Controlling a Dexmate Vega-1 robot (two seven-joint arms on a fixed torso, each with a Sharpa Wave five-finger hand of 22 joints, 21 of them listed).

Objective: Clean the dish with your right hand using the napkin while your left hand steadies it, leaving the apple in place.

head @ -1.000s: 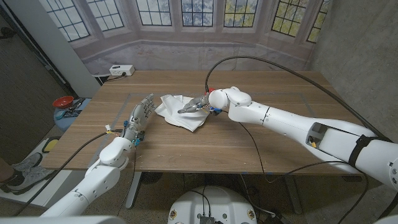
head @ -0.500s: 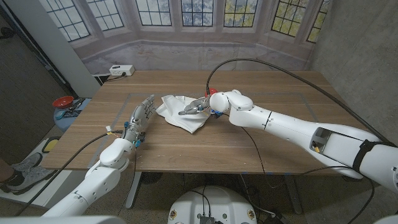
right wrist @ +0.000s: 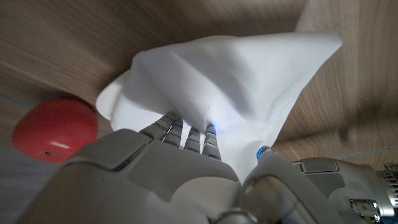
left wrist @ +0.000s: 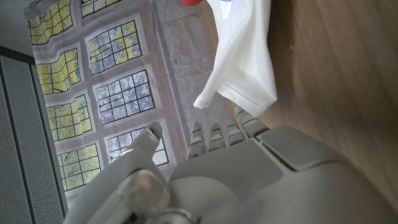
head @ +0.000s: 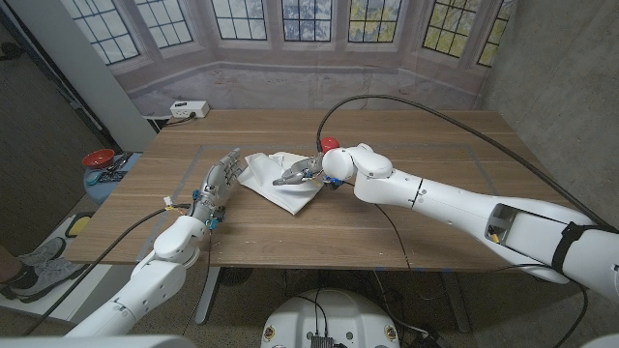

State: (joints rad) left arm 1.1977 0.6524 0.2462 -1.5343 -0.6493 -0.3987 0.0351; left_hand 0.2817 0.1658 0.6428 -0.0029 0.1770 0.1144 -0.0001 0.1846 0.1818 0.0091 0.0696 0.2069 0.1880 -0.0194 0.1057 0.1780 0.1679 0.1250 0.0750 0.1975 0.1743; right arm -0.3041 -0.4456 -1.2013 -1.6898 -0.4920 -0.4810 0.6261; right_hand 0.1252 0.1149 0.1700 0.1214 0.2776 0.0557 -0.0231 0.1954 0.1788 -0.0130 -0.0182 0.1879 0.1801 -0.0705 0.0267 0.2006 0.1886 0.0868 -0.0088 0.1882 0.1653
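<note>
Two hands: both were over the wooden surface [head: 387, 208], set on either side of the white napkin [head: 280, 179].
Right hand: the right hand [head: 302, 170] lay on the napkin with its fingers [right wrist: 186, 134] pressed down into the cloth; the hand was open, and they did not pinch a fold.
Left hand: the left hand [head: 219, 179] stood just beside the napkin's near-left edge, fingers [left wrist: 217, 132] straight and a little apart, holding nothing.
Napkin: it lay rumpled and spread on the surface, one corner hanging toward the left hand in the left wrist view.
Dish: none could be made out; if one lay under the cloth, it was hidden.
Apple: the red apple [right wrist: 55, 129] sat just beside the napkin's far edge, close behind the right hand.
Risk, apple: a wiping stroke away from the robot would likely carry cloth or knuckles into the apple and roll it off its place.
Risk, steadying: with the left hand not bearing on anything, whatever was being wiped could slide with the cloth.
Risk, cloth: pressure without a true grip might bunch the napkin rather than move it.
</note>
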